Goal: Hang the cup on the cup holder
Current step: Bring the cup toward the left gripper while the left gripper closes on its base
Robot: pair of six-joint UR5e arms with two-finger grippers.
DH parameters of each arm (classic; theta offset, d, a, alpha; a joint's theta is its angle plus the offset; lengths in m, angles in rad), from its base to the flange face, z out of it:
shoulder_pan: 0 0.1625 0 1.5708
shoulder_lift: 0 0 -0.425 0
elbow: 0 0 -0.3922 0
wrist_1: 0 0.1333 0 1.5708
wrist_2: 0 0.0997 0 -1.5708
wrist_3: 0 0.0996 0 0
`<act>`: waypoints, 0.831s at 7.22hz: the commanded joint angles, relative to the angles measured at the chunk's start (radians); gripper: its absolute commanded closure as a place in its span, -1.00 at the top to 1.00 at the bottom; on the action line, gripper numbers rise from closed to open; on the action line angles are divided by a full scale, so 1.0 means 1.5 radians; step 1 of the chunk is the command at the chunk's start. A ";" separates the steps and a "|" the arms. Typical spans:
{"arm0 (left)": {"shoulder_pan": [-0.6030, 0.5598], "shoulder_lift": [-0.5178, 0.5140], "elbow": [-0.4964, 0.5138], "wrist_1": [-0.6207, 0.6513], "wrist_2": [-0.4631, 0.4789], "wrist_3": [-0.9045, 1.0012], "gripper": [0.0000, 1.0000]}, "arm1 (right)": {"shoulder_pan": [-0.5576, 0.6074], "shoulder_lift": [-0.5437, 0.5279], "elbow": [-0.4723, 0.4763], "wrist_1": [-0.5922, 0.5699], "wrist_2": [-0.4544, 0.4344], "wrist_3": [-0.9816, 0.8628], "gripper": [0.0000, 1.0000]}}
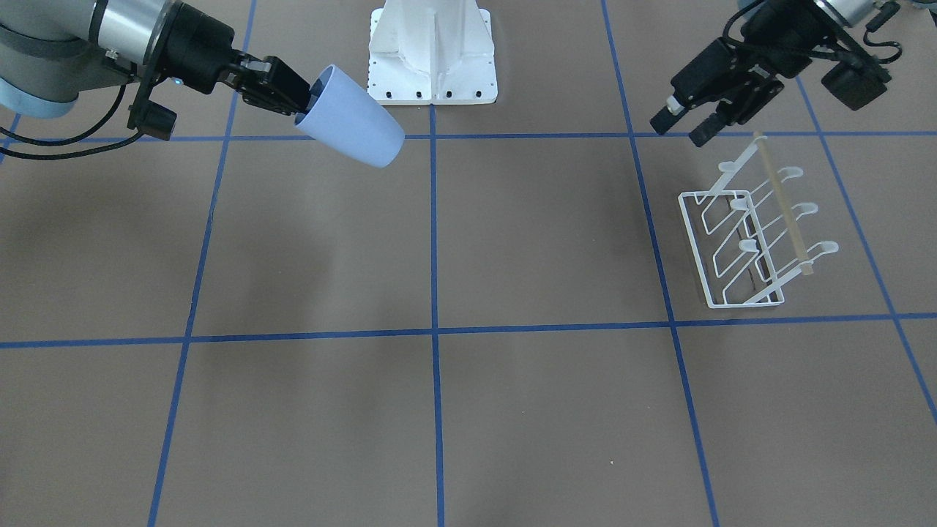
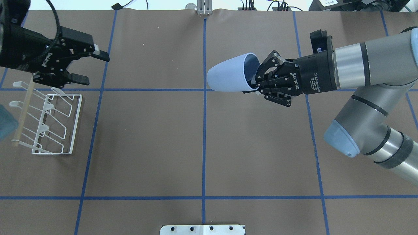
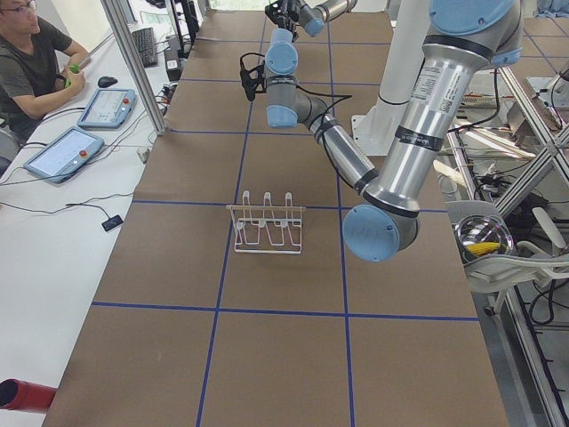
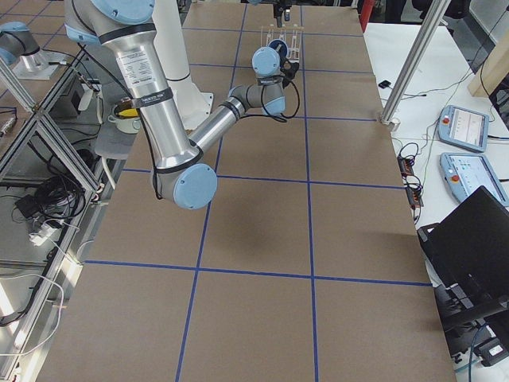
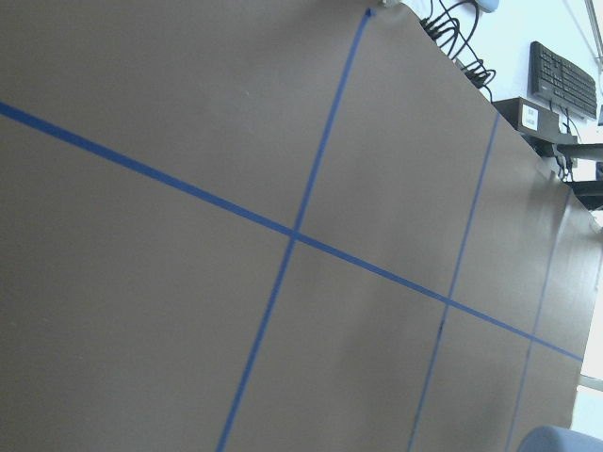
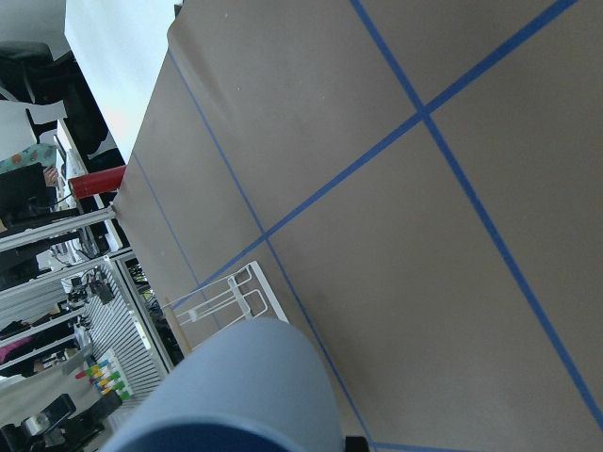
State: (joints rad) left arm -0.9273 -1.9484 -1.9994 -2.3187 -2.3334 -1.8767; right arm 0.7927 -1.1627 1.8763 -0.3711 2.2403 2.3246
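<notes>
**A:** Where is your cup [image 2: 228, 76] sitting?

**B:** It is held up above the table, tipped sideways, in the overhead view's upper middle. Your right gripper [image 2: 256, 83] is clamping its rim.

**A:** And the other one?

**B:** Your left gripper [image 2: 94, 68] is hovering, fingers spread and holding nothing, near the cup holder [image 2: 24, 110] at the left edge.

The cup [image 2: 228, 76] looks like smooth, matt light blue plastic with no gloss. The cup holder [image 2: 77, 124] is thin white-coated wire, faintly shiny, with a pale wooden bar [image 2: 23, 111] across its prongs. The worktop [image 2: 147, 147] under the cup holder is a dull brown paper-like sheet, crossed by smooth blue tape [image 2: 204, 147]. The right end effector [image 2: 255, 85] and left end effector [image 2: 94, 68] are matt black, on arms [image 2: 375, 62] of satin grey metal
</notes>
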 commanded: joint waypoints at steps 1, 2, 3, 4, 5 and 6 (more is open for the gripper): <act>0.018 -0.026 0.038 -0.121 0.020 -0.037 0.96 | -0.021 0.008 -0.002 0.074 -0.023 0.062 -1.00; 0.020 -0.030 0.067 -0.221 0.037 -0.132 0.96 | -0.033 0.008 -0.002 0.097 -0.023 0.064 -1.00; 0.024 -0.036 0.111 -0.366 0.098 -0.246 0.96 | -0.038 0.008 -0.004 0.123 -0.026 0.092 -1.00; 0.045 -0.037 0.143 -0.474 0.154 -0.319 0.96 | -0.042 0.008 -0.004 0.149 -0.028 0.109 -1.00; 0.064 -0.037 0.148 -0.529 0.199 -0.349 0.95 | -0.048 0.015 -0.004 0.154 -0.048 0.129 -1.00; 0.078 -0.037 0.148 -0.556 0.214 -0.355 0.95 | -0.055 0.024 -0.004 0.169 -0.070 0.158 -1.00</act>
State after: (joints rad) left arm -0.8385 -2.0027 -1.7874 -3.0714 -2.0624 -2.3705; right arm 0.7225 -1.1401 1.8700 -0.1430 2.1705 2.5147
